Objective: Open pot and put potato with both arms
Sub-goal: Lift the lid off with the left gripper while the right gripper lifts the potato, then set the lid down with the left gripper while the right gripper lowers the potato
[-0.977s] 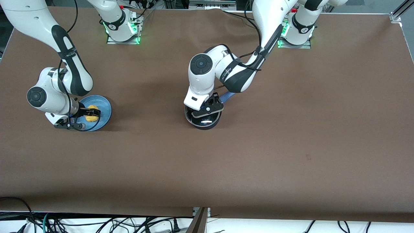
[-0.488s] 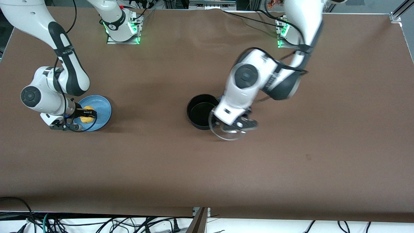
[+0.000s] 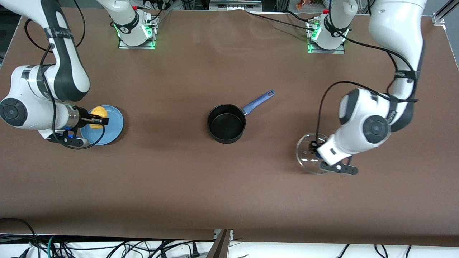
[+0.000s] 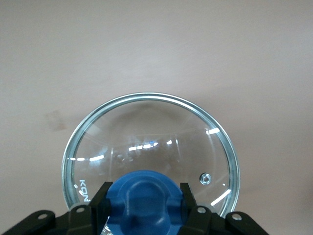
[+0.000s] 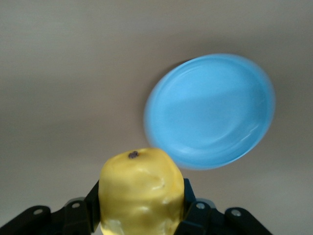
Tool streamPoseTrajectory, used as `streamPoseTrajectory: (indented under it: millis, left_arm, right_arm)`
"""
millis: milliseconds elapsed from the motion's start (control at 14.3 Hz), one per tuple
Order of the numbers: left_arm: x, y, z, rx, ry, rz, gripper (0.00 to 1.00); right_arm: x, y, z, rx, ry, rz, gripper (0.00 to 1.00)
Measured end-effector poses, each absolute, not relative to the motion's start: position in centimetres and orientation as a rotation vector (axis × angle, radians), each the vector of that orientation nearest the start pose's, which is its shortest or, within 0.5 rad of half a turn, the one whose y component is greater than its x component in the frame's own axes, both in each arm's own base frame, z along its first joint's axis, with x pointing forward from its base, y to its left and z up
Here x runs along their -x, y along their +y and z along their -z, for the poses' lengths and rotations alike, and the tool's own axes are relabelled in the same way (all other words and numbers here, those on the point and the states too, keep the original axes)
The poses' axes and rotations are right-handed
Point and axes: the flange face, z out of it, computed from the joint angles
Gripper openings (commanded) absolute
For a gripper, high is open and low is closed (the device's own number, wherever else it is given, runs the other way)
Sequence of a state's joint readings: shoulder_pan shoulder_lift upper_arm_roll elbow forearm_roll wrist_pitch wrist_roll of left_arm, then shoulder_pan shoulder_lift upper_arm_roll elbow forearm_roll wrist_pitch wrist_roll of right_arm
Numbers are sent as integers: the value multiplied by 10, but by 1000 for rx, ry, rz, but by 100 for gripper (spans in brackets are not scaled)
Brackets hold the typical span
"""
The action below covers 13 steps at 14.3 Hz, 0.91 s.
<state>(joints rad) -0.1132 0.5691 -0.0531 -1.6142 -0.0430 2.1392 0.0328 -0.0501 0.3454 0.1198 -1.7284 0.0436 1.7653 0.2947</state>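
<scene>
the left end effector is mostly hidden in the front view under the arm's own white wrist, and the lid it carries shows only as a faint clear disc with its far edge cut off by that wrist. the left wrist view makes it plain: two black fingers are closed tight on the blue knob, whose lower half runs off the frame. the lid is round clear glass with a bright metal rim and one small vent hole, over bare worktop toward the left arm's end; whether it touches the surface cannot be told.

one pot stands open near the middle of the worktop, round, matte black inside, its long blue handle pointing away from the front camera toward the left arm's base.

the right end effector is clamped on the single potato, a lumpy yellow-orange lump with a small dark spot, held up over the blue plate. in the right wrist view the potato's underside is cut off. the plate is one smooth, shallow, glossy round dish toward the right arm's end, well apart from the pot.

the worktop is a flat brown matte sheet.
</scene>
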Motion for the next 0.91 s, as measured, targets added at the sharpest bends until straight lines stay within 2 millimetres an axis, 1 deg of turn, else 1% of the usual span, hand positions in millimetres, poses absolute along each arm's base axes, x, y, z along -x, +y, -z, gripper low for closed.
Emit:
streamPoseTrajectory:
  millis: [70, 140, 209, 279, 349, 419, 488, 628, 698, 767, 837, 907]
  left_arm:
    - [-670, -94, -271, 3189, 284, -62, 41]
    - [-661, -86, -251, 3184, 295, -50, 42]
    - [-651, -84, -233, 3181, 303, -37, 42]
    - [-641, -86, -218, 3179, 308, -27, 45]
    - [-634, -86, -208, 3178, 311, -13, 61]
    - [-631, -87, -207, 3176, 312, 11, 79]
    - [-630, -86, -207, 3176, 311, 15, 100]
    - [-630, -82, -209, 3175, 301, 18, 100]
    - [-632, -79, -213, 3175, 293, 25, 100]
    - [-634, -77, -225, 3176, 289, 18, 100]
    - [-638, -77, -244, 3179, 289, -13, 100]
    - [-643, -79, -272, 3186, 289, -50, 100]
  right_arm:
    - [-612, 63, -373, 3008, 446, -496, 33]
    - [-613, 86, -382, 2958, 527, -501, 33]
    - [-613, 108, -388, 2913, 615, -509, 33]
    - [-611, 134, -392, 2875, 703, -524, 33]
    - [-609, 163, -395, 2847, 783, -535, 33]
    - [-608, 195, -396, 2825, 859, -531, 33]
    - [-606, 231, -396, 2807, 929, -515, 33]
    - [-599, 298, -387, 2768, 1035, -467, 33]
    - [-594, 329, -377, 2743, 1082, -446, 33]
    - [-589, 358, -363, 2712, 1131, -424, 33]
    - [-582, 386, -344, 2681, 1172, -407, 33]
    - [-575, 410, -324, 2660, 1198, -393, 33]
